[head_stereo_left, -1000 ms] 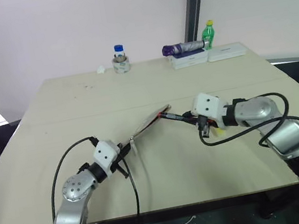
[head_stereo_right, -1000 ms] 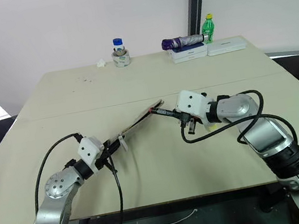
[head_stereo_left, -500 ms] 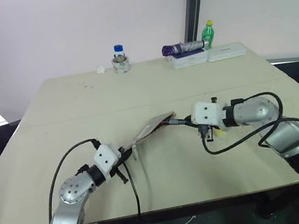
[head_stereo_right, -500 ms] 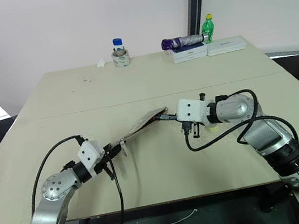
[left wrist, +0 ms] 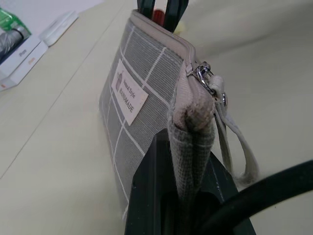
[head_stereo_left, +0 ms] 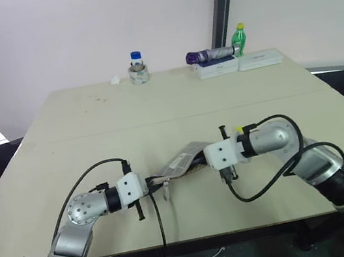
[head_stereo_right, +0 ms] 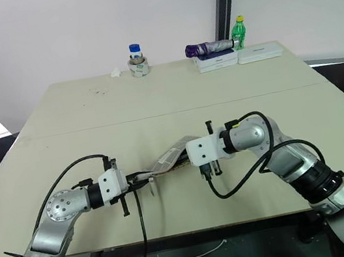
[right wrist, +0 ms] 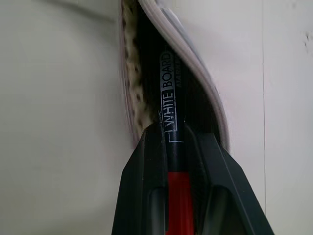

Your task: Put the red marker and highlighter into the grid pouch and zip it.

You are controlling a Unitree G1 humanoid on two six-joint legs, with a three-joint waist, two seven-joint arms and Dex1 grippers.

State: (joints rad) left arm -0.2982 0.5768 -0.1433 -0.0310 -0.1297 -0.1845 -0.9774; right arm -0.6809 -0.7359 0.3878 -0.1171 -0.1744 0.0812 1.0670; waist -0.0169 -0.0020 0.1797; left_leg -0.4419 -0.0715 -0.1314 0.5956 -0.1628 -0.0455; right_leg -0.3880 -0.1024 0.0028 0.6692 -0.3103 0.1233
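Pinching the zipper-pull end of the grid pouch, the left gripper is clamped shut on the fabric so that the pouch stands on edge near the front middle of the table, its open mouth turned away from that hand and toward the right arm. That hold appears meant to keep the slot taut and steady for loading. The right gripper is closed around the red marker, gripping it at the red end, with the black barrel pointing along the fingers and its leading part already inside the pouch opening; the lining shows on either side of it. Aligning pen and slot lengthwise is judged the reason for both wrist poses. The highlighter shows as a small yellow spot just beyond the right wrist, apparently on the table and outside the pouch. Insertion of the marker is under way; the highlighter and zipping remain undone.
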